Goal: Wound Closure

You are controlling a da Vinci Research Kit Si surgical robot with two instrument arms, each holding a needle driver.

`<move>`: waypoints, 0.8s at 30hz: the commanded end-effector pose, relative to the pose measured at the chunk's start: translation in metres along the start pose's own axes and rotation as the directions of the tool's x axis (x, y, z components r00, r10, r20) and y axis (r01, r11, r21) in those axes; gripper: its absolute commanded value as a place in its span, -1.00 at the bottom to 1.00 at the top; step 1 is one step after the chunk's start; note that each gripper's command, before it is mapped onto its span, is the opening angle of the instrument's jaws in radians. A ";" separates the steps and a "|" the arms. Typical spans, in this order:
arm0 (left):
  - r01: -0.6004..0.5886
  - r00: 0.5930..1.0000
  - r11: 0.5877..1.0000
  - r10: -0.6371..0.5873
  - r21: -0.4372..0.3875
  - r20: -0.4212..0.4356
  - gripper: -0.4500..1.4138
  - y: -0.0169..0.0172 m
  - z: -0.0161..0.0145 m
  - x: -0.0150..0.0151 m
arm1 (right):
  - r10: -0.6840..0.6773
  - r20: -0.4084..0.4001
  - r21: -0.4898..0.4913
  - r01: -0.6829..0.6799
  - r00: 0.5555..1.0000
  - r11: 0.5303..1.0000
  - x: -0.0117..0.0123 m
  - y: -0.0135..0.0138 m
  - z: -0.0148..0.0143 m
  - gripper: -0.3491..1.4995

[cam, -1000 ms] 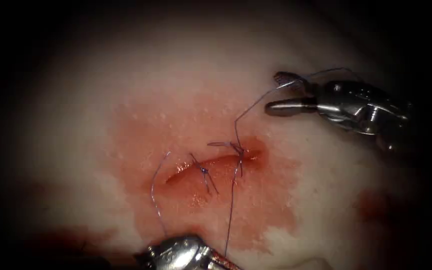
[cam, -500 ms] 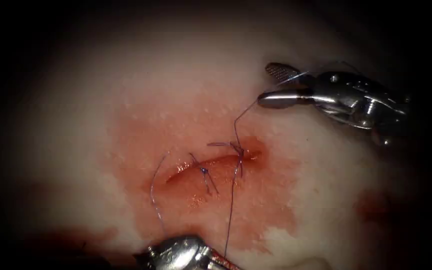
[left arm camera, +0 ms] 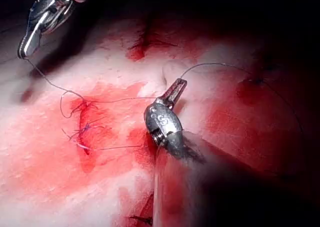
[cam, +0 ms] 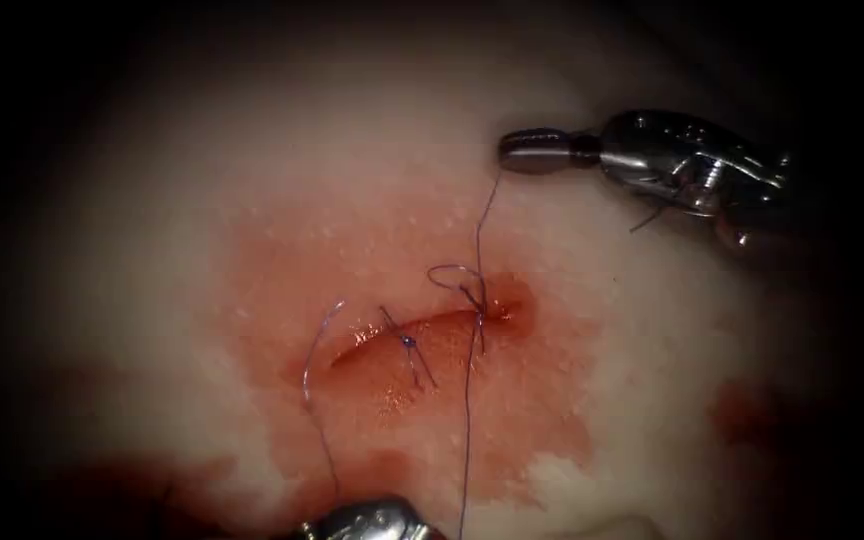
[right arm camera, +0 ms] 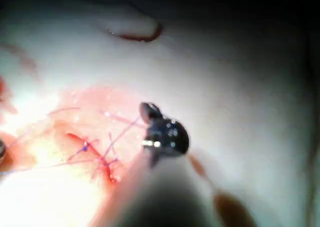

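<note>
Closing since a second ago, the right tool (cam: 512, 148) now has its jaws clamped on the thread (cam: 485, 215) above the knot (cam: 474, 295) at the cut (cam: 422, 330); the left tool (left arm camera: 175, 92) grips the other strand. Judgement: keep tension even, lest the small loop snag.

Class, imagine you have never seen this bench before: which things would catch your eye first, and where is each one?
First, the red slit-like cut in the pale pork tissue, ringed by glistening red fluid, with a small dark knot on it. Next, the thin purple thread rising from a loop at the cut's right end to the shiny steel right tool, jaws shut on it. The left tool grips thread too.
</note>
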 end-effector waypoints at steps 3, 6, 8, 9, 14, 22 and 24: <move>0.007 1.000 1.000 -0.007 0.001 0.001 -1.00 -0.0003 0.0003 -0.0012 | -0.018 -0.006 0.002 0.018 1.000 1.000 0.0007 0.0001 0.0011 -1.00; 0.007 1.000 1.000 -0.007 0.002 0.001 -1.00 0.0000 0.0008 -0.0010 | -0.043 0.011 -0.015 0.043 0.999 0.999 0.0011 0.0008 0.0017 -1.00; 0.013 1.000 1.000 -0.013 0.002 0.001 -1.00 0.0004 0.0013 -0.0009 | -0.054 0.022 -0.021 0.054 0.998 0.998 0.0013 0.0015 0.0021 -1.00; 0.013 1.000 1.000 -0.013 0.002 0.002 -1.00 0.0006 0.0016 -0.0009 | -0.060 0.022 -0.026 0.060 0.998 0.998 0.0013 0.0019 0.0024 -1.00; 0.021 1.000 1.000 -0.021 0.001 -0.001 -1.00 0.0020 0.0033 -0.0009 | -0.076 0.032 -0.022 0.077 0.997 0.997 0.0012 0.0034 0.0032 -1.00; 0.034 0.999 0.999 -0.034 0.001 -0.001 -1.00 0.0031 0.0051 -0.0012 | -0.093 0.056 -0.026 0.095 0.994 0.995 0.0007 0.0049 0.0048 -1.00; 0.042 0.999 0.999 -0.042 0.001 0.000 -1.00 0.0034 0.0054 -0.0017 | -0.106 0.068 -0.028 0.108 0.992 0.994 0.0008 0.0055 0.0056 -1.00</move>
